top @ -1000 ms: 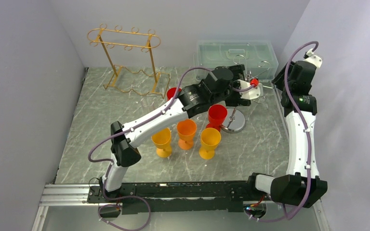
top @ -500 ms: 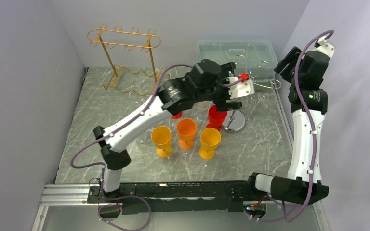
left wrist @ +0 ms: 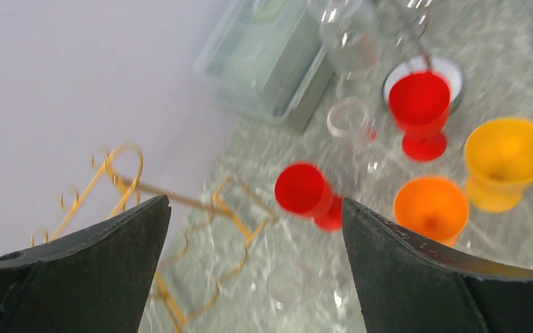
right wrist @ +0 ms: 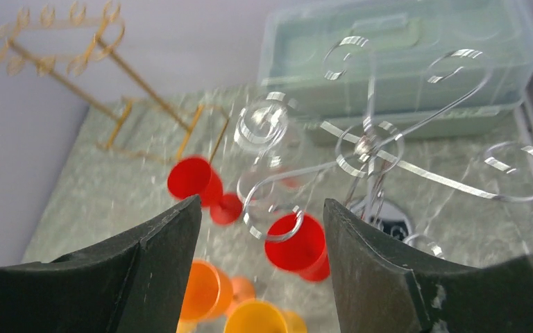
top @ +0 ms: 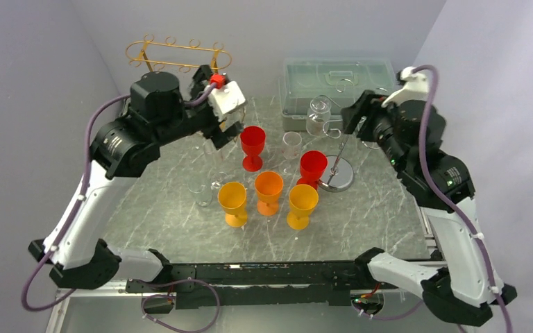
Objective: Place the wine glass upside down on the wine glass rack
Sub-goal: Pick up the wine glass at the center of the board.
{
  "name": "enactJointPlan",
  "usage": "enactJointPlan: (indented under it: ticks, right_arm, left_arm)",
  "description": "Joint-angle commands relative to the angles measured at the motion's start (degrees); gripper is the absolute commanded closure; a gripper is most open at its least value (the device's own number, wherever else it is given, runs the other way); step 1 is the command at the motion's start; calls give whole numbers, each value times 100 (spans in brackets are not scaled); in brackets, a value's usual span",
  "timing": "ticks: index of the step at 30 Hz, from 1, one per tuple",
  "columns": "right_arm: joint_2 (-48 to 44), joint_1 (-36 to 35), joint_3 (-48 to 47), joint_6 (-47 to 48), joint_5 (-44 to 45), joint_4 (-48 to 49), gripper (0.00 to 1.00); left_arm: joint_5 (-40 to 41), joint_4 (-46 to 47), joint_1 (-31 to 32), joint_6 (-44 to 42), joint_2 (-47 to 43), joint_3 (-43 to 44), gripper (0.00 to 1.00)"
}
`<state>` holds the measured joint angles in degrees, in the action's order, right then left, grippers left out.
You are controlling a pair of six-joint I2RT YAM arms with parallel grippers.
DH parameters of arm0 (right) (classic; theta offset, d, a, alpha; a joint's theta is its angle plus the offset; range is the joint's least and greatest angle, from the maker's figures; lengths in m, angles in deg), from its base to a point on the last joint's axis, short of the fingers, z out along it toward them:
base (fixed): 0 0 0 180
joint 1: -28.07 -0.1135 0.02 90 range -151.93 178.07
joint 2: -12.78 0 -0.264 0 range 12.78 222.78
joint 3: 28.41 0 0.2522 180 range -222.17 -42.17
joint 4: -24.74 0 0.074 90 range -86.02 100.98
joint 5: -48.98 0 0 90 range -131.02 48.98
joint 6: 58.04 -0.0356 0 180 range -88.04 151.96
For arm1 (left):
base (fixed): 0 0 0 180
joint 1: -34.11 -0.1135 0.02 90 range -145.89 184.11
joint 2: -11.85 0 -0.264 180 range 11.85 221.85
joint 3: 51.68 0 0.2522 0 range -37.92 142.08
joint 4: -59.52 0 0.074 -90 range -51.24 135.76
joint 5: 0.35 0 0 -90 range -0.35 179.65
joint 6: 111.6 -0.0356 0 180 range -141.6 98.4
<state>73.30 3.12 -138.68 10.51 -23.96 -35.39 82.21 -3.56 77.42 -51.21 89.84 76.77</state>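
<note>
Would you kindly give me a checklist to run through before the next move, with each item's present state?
1. The clear wine glass hangs upside down on the silver rack: ok.
2. Its foot is fully seated on the rack: cannot tell.
3. The right claw is open and holds nothing: ok.
4. The right claw is clear of the rack: cannot tell.
5. The left claw is open and empty: ok.
6. A second clear glass stands upright on the table: ok.
</note>
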Motion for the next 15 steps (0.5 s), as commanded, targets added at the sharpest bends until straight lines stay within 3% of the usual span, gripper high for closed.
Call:
enactJointPlan:
  ticks: [1, 4, 7, 12, 15]
  right_arm:
    - [91, -1371, 303, -160, 1197, -783, 33]
    - [250, -2743, 454, -618, 2155, -1501, 34]
    - [256, -3650, 733, -1265, 2520, -1964, 36]
    - [158, -4376, 1772, -2313, 2437, -2316, 41]
    - [15, -4448, 2507, -2727, 2332, -2204, 42]
  left_arm:
    - [-100, -33, -700, -25, -635, -978, 1]
    - [-78, -63, -1161, -20, -987, -1397, 1]
    - [-118, -229, -1297, -16, -1215, -1663, 1]
    - [-210, -566, -1299, -207, -1423, -1965, 1]
    - [-358, -765, -1299, -251, -1473, -1955, 1]
